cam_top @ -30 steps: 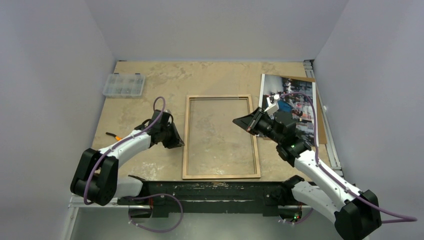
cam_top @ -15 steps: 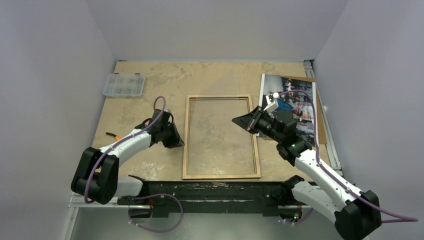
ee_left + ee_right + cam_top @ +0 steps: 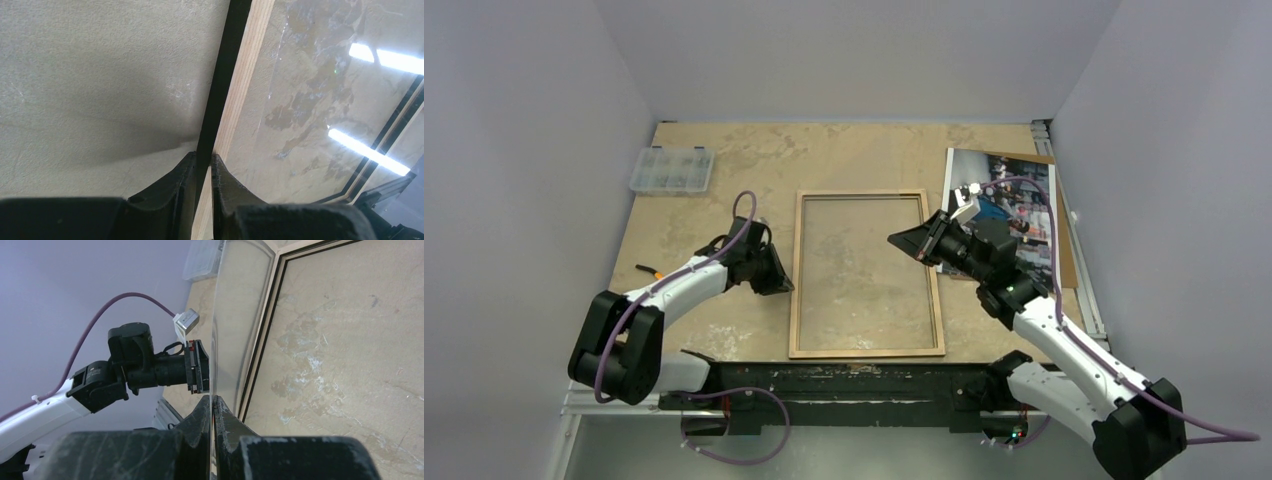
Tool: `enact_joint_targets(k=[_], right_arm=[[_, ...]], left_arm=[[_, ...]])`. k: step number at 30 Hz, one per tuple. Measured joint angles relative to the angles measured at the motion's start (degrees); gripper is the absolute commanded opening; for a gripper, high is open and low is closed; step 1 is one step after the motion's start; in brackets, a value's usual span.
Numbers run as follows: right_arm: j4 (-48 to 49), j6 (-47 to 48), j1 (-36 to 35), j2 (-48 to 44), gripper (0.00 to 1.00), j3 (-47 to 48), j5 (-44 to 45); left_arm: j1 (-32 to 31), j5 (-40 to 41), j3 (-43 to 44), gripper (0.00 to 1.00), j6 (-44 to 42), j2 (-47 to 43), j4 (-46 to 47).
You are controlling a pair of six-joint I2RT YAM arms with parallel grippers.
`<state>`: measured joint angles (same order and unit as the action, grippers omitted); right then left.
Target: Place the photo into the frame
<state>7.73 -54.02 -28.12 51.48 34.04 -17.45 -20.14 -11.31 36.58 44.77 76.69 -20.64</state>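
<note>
The frame (image 3: 867, 350) lies flat mid-table, tan wood back up, with its clear pane (image 3: 864, 265) tilted up out of it. My left gripper (image 3: 776, 283) is shut on the frame's left rail; in the left wrist view its fingers (image 3: 203, 159) pinch the black edge beside the tan wood (image 3: 245, 85). My right gripper (image 3: 898, 241) is over the frame's right rail; in the right wrist view (image 3: 212, 400) it is shut on the thin clear pane (image 3: 235, 315), seen edge-on. The photo (image 3: 1024, 195), a bluish street scene, lies face up at the back right, partly under my right arm.
A plain brown backing board (image 3: 1067, 255) lies under the photo, by the metal rail (image 3: 1086, 300) at the table's right edge. A clear parts box (image 3: 671, 170) stands at the back left. A small orange-handled tool (image 3: 650, 272) lies by my left arm. Walls enclose three sides.
</note>
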Motion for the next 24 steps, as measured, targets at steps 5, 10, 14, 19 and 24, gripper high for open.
enact_joint_targets(k=[5,10,14,19,24], right_arm=[[-0.2,0.1,0.0,0.6,0.00,0.0,0.5],[-0.4,0.1,0.0,0.5,0.00,0.0,1.6],[-0.6,0.1,0.0,-0.2,0.00,-0.2,2.6],[-0.6,0.1,0.0,-1.7,0.00,-0.7,3.5],[0.1,0.0,0.0,-1.6,0.00,-1.7,3.5]], left_arm=[[0.0,-0.2,0.3,0.14,0.0,0.4,0.0],[0.1,-0.4,0.3,0.13,0.0,0.5,0.0],[0.1,-0.4,0.3,0.13,-0.1,0.5,0.0],[0.1,-0.5,0.3,0.13,-0.1,0.5,0.0],[0.2,-0.5,0.4,0.13,-0.3,0.5,0.0]])
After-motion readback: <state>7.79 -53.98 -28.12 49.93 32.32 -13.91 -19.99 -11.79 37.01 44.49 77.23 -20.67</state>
